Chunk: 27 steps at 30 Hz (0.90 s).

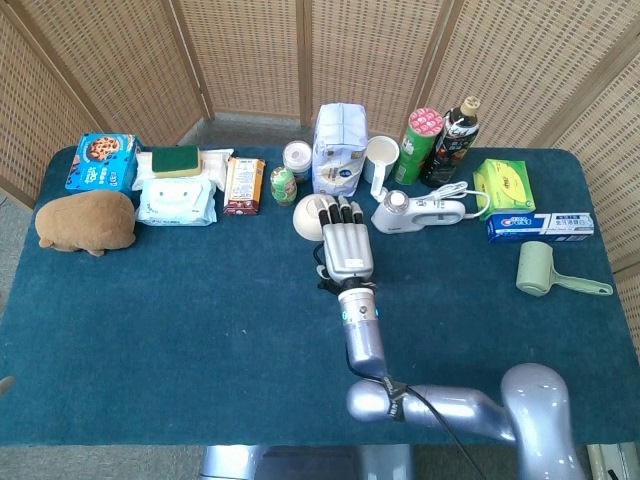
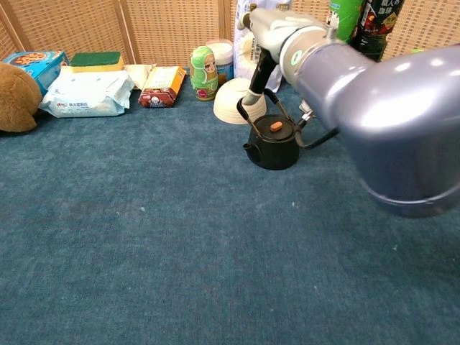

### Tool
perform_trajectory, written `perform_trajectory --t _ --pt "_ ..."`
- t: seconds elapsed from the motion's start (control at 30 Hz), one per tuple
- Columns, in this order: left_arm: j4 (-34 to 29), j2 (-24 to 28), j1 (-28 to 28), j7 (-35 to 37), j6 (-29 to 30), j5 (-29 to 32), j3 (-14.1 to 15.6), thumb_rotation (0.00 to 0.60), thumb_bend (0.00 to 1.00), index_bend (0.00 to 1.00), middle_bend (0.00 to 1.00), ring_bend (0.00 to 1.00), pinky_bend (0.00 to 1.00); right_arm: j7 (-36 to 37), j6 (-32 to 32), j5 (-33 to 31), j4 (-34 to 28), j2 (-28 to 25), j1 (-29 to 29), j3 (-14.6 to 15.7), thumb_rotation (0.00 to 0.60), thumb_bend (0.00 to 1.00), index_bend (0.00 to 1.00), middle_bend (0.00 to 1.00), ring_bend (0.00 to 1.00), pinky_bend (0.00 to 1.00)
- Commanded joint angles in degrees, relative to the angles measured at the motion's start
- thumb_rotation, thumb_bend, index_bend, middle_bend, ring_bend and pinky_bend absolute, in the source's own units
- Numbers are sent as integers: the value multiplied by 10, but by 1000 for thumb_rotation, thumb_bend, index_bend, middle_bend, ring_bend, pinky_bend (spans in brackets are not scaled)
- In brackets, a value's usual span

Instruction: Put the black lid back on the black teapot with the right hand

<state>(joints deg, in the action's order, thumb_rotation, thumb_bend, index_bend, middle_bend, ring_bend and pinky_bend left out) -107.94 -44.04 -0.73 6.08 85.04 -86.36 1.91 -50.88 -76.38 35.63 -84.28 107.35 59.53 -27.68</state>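
while right hand (image 1: 346,243) hovers | black lid (image 2: 276,129) seated | black teapot (image 2: 273,144) upright

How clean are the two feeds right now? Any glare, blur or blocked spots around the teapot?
Head view: even light, sharp, no glare, but the right hand covers most of the teapot. Chest view: teapot and lid are crisp and unshadowed; the arm looms large and soft-edged on the right, hiding the table behind it, with a faint sheen on its shell.
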Motion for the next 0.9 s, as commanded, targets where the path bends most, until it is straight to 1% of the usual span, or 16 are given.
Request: perform_trajectory --t 0.03,0.1,0.13,0.23,0.27,0.33,0.37,0.4,0.47,0.57,0.7,0.9 --pt "0 -1 -1 -2 1 -2 1 600 92 0 0 0 22 10 -11 35 -84 -71 -45 28 600 90 35 70 42 74" --pt "0 -1 -2 -3 3 -3 2 600 92 0 0 0 22 22 -8 52 -116 -102 -64 42 600 72 38 70 43 72" --pt "-1 -1 -3 -3 5 -5 2 600 92 0 0 0 22 33 -6 67 -138 -126 -79 52 600 64 45 71 43 70" --pt "-2 -2 -5 -6 8 -8 3 600 91 0 0 0 22 55 -4 112 -174 -175 -107 81 600 49 75 73 44 69" --pt "-3 -2 -5 -8 9 -9 4 600 91 0 0 0 22 71 -7 144 -188 -200 -124 99 600 45 85 74 44 69" --pt "-4 -3 -6 -10 9 -10 4 600 91 0 0 0 22 102 -9 184 -202 -228 -146 121 600 37 97 76 44 69" --pt "-5 -4 -7 -14 10 -9 5 600 91 0 0 0 22 130 -11 216 -209 -249 -165 138 600 35 101 77 44 69" --pt "-6 -4 -7 -16 10 -9 5 600 91 0 0 0 22 148 -13 236 -210 -262 -176 149 600 33 102 79 44 69" --pt "-8 -5 -8 -20 12 -11 6 600 91 0 0 0 22 193 -19 282 -210 -291 -203 175 600 31 102 82 43 69" --pt "-9 -6 -10 -24 16 -14 6 600 91 0 0 0 22 251 -31 334 -196 -323 -235 205 600 30 103 85 43 68" --pt "-10 -9 -10 -30 16 -16 7 600 91 0 0 0 22 316 -47 383 -166 -356 -271 232 600 29 105 87 43 68" --pt "-11 -10 -12 -32 21 -16 7 600 92 0 0 0 21 413 -74 432 -105 -394 -318 258 600 25 122 90 43 69"
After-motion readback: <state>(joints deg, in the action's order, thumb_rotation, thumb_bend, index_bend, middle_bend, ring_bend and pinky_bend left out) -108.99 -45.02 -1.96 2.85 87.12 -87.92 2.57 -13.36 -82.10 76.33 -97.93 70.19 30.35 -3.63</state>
